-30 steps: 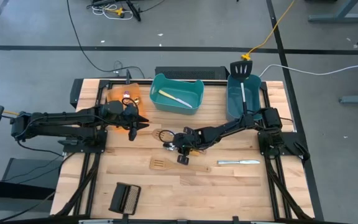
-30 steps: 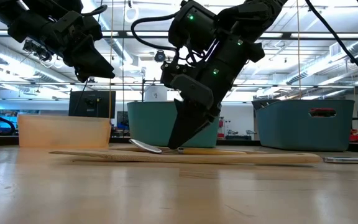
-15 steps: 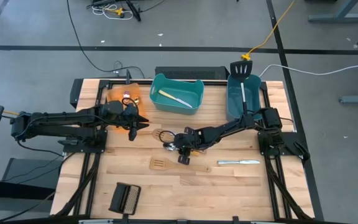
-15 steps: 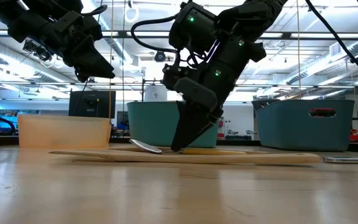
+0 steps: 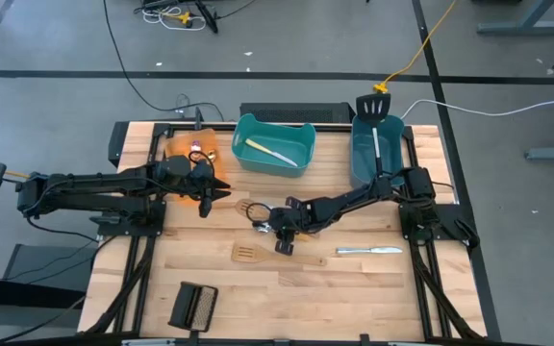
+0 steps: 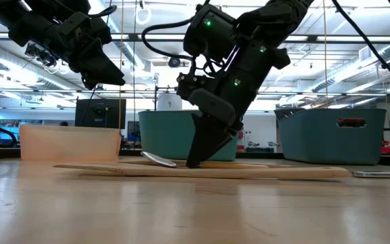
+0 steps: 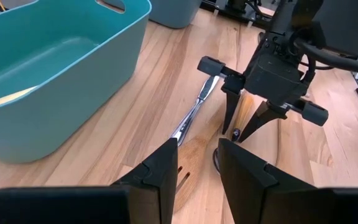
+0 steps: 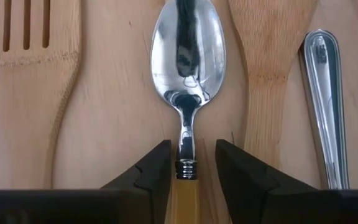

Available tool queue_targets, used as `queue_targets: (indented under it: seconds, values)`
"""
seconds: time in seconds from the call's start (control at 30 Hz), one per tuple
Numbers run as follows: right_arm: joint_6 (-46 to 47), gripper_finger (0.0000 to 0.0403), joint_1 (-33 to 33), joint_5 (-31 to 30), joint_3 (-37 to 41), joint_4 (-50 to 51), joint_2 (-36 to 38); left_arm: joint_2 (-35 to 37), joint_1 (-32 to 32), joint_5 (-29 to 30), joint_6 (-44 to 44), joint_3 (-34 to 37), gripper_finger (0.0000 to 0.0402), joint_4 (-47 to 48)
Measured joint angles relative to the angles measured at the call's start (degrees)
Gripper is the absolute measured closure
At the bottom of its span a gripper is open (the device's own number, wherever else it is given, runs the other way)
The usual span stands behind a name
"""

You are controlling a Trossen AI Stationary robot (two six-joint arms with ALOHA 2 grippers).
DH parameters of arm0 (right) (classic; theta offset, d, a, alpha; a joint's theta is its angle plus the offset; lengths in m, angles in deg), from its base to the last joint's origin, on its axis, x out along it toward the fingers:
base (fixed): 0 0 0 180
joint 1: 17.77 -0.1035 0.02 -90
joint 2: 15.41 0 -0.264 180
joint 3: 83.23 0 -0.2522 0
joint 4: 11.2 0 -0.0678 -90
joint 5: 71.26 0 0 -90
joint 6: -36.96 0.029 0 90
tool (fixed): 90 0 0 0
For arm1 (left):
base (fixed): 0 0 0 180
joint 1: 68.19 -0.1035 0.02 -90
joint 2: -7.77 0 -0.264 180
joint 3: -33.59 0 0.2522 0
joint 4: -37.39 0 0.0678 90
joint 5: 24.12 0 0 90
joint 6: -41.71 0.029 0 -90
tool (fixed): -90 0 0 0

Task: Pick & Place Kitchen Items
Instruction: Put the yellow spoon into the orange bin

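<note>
A spoon (image 8: 188, 56) with a silver bowl and a gold handle lies flat on the table's middle, between a wooden slotted spatula (image 8: 23, 68) and a wooden handle (image 8: 269, 62), with a silver knife (image 8: 325, 93) beside them. My right gripper (image 8: 192, 165) points down at the table (image 6: 193, 163), open. Its fingers stand on either side of the spoon's handle just behind the bowl, with a gap showing on each side. My left gripper (image 5: 212, 190) hangs raised near the orange bin (image 6: 70, 142), open and empty (image 7: 197, 168).
A second wooden spatula (image 5: 250, 254) and a silver knife (image 5: 368, 250) lie nearer the front edge. A black ribbed block (image 5: 193, 306) sits front left. The middle teal bin (image 5: 275, 144) holds a knife; the right teal bin (image 5: 375, 149) holds a black spatula.
</note>
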Motion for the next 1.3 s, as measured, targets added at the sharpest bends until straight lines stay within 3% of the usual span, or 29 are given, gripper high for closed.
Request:
queue_targets:
  seconds: [0.4,0.93,1.3]
  values:
    - [1.58,0.0274,-1.02,-2.34,-0.17,1.03,-1.30,0.00,0.00,0.00,-0.01,0.00,0.0280,0.01]
    - [1.61,0.0356,-1.00,-2.03,-0.07,1.40,-1.51,0.00,0.00,0.00,0.20,0.00,0.0280,0.00]
    - [2.34,0.0357,-0.94,-1.07,0.13,1.07,-0.34,0.00,0.00,0.00,0.19,0.00,0.0280,0.02]
